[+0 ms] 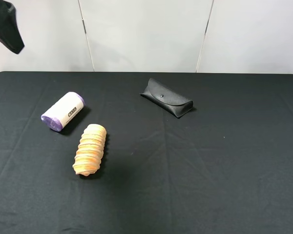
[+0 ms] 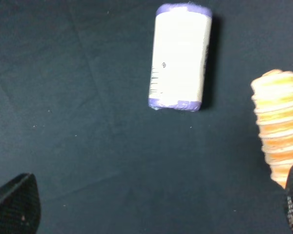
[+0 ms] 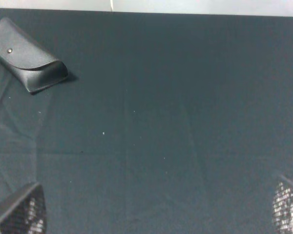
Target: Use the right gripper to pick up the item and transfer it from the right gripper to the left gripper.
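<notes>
The item, a small roll with a cream label and purple ends (image 1: 63,111), lies on its side at the left of the black table. It also shows in the left wrist view (image 2: 179,57), lying well ahead of the fingertips. My left gripper (image 2: 154,214) is open and empty above the cloth; only its two black fingertips (image 2: 14,204) show at the frame's corners. A black part of the left arm (image 1: 6,25) shows at the top left of the exterior high view. My right gripper (image 3: 154,214) is open and empty over bare cloth, and is out of the exterior high view.
A tan ridged spiral piece (image 1: 91,148) lies just in front of and to the right of the roll, and shows in the left wrist view (image 2: 278,124). A black glasses case (image 1: 166,97) lies at the back centre, and shows in the right wrist view (image 3: 28,56). White wall panels stand behind the table (image 1: 224,170).
</notes>
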`<move>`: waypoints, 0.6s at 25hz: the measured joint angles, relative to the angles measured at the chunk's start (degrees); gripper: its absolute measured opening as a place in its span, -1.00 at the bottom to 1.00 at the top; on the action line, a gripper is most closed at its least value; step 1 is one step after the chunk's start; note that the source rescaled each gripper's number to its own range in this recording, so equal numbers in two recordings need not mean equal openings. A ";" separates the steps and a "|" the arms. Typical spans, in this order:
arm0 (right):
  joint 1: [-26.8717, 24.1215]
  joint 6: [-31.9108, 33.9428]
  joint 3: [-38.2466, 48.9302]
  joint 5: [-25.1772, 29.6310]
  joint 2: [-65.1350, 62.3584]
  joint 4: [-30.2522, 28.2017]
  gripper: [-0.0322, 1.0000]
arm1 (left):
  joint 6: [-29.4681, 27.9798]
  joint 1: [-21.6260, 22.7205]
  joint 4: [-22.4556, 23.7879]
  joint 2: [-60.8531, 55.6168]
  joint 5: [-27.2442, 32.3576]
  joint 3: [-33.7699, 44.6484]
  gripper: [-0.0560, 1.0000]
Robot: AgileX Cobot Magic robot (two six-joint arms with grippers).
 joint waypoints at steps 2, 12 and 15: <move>0.00 0.00 0.00 0.00 0.00 0.00 0.99 | -0.26 0.00 -1.46 -2.22 0.05 1.41 1.00; 0.00 0.00 0.00 -0.05 0.00 0.00 0.99 | -0.43 0.00 -4.16 -16.26 -0.01 20.12 1.00; 0.00 0.00 0.00 -0.05 0.00 0.00 0.99 | -0.43 0.00 -4.16 -22.19 -0.01 27.56 0.99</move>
